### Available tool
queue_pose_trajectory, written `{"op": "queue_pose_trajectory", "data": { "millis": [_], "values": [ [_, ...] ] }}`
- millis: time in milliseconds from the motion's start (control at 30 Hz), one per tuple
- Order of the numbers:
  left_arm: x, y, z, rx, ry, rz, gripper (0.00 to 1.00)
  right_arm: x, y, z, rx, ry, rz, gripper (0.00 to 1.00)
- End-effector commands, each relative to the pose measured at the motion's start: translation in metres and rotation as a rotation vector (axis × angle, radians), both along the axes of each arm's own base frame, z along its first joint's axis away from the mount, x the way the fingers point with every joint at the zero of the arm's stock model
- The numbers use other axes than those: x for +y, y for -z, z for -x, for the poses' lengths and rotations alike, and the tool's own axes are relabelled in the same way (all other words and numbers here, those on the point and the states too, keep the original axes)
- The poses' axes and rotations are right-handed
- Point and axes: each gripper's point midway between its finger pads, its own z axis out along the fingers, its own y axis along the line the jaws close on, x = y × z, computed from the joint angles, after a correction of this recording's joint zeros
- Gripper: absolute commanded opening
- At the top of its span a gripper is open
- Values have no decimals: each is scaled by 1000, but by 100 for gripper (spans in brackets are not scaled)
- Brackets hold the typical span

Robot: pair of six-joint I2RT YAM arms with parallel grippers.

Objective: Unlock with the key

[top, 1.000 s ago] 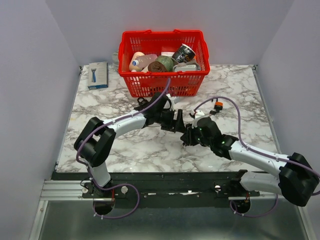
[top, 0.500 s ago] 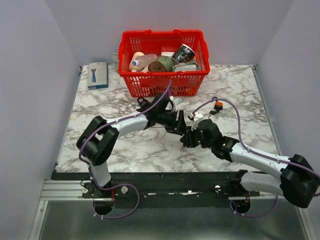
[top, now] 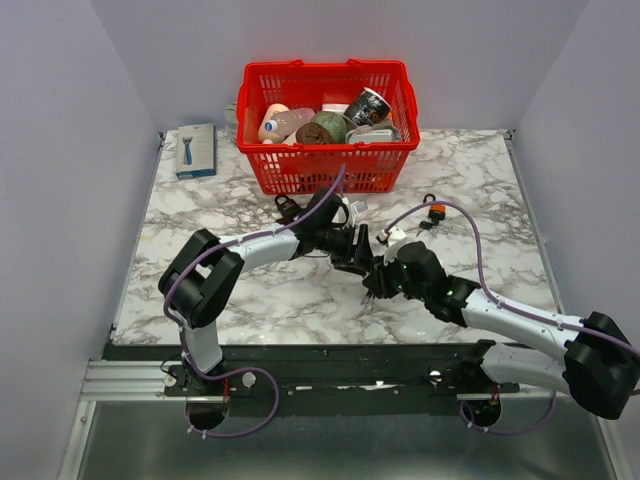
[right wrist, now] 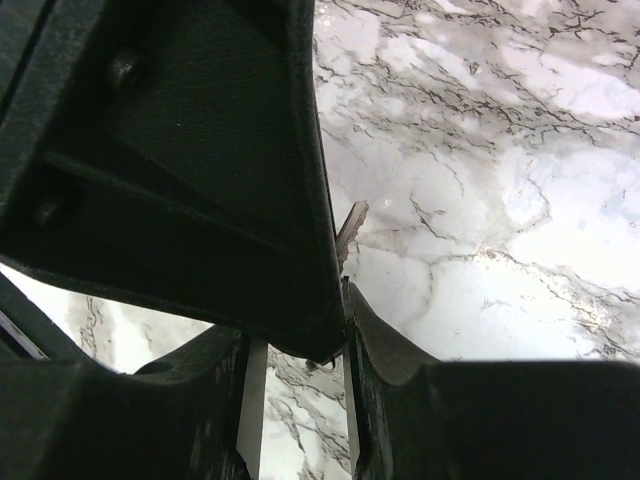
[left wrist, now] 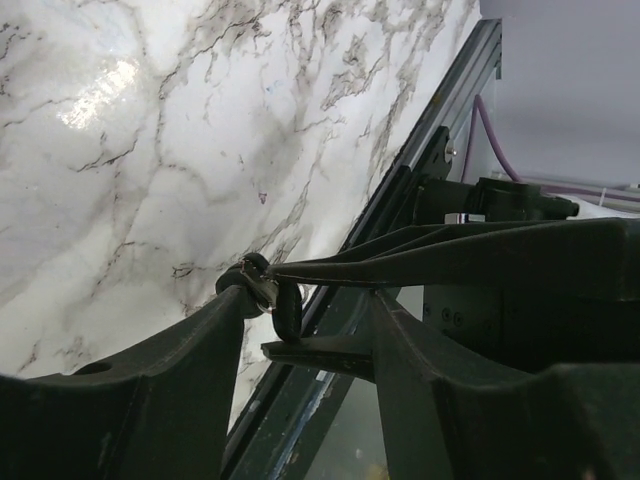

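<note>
You're looking at a worktop (top: 230,200) of white marble with grey and black veining. The basket (top: 325,165) is bright red, and the box (top: 196,150) at the far left is blue and white. The arms (top: 265,243) are black and white, with purple cables (top: 478,250). The key (right wrist: 350,225) is dull silver-grey.

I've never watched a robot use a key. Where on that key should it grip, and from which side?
By its head, pinching the two flat faces from behind, so the blade stays free. Only the slim tip of the key shows in the right wrist view, poking forward past the right gripper, which fits such a hold.
</note>
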Motion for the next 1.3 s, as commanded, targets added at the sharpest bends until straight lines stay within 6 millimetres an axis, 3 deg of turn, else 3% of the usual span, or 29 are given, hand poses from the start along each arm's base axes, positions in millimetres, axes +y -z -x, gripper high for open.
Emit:
{"op": "queue_pose_trajectory", "data": {
  "millis": [0, 100, 167, 367, 567, 767, 933, 1267],
  "values": [
    [4, 23, 8, 47, -6, -64, 66, 16, -35, -9, -119, -22, -93, 1],
    [6, 24, 6, 47, -20, -82, 67, 17, -36, -8, -122, -25, -94, 1],
    [8, 27, 2, 43, -56, -88, 60, 16, -36, -8, -122, -19, -92, 1],
    [16, 18, -12, 11, -160, -63, 54, 13, -33, -7, -117, -12, -82, 1],
    [26, 3, -24, -25, -246, -12, 62, 13, -33, -6, -116, -12, -85, 1],
    [20, -2, -21, -7, -220, 38, 69, 17, -32, -6, -110, -24, -80, 1],
    [15, -1, -16, 6, -193, 46, 68, 21, -33, -6, -113, -33, -82, 1],
    [3, 1, -1, 28, -121, 56, 53, 30, -32, -7, -110, -50, -89, 1]
  ]
}}
